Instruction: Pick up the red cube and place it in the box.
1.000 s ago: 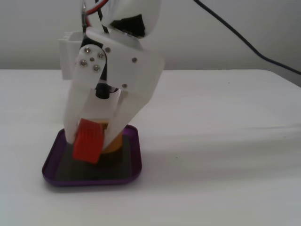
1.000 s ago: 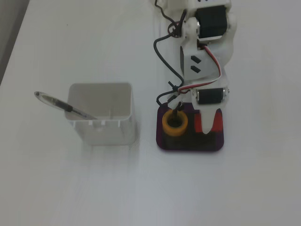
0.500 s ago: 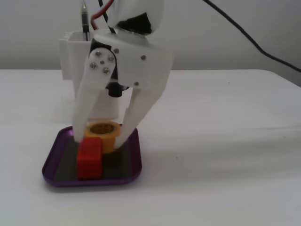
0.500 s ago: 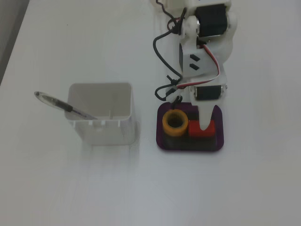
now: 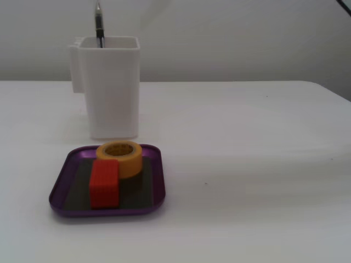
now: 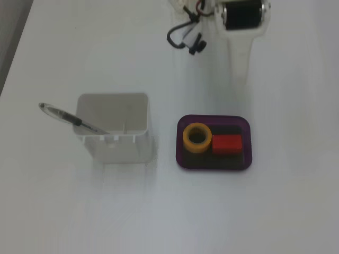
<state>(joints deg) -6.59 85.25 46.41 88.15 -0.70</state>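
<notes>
The red cube [image 5: 104, 183] lies on the dark floor of the purple box [image 5: 60, 186], touching the front of a yellow tape roll [image 5: 120, 156]. In the other fixed view the cube [image 6: 226, 143] sits at the right of the box [image 6: 214, 165], with the tape roll [image 6: 197, 137] at its left. My gripper [image 6: 238, 79] shows clearly only there, as a white tapered shape pointing down from the arm's black motor [image 6: 241, 13] at the top edge. It hangs just beyond the box's far rim, apart from the cube and holding nothing. White on white hides how the jaws stand.
A tall white pen holder [image 5: 112, 87] with a black pen [image 5: 99, 24] stands behind the box; in the other fixed view the holder [image 6: 114, 129] is left of the box. Black cables [image 6: 185, 37] hang by the arm's motor. The table's right edge [image 5: 334, 90] shows.
</notes>
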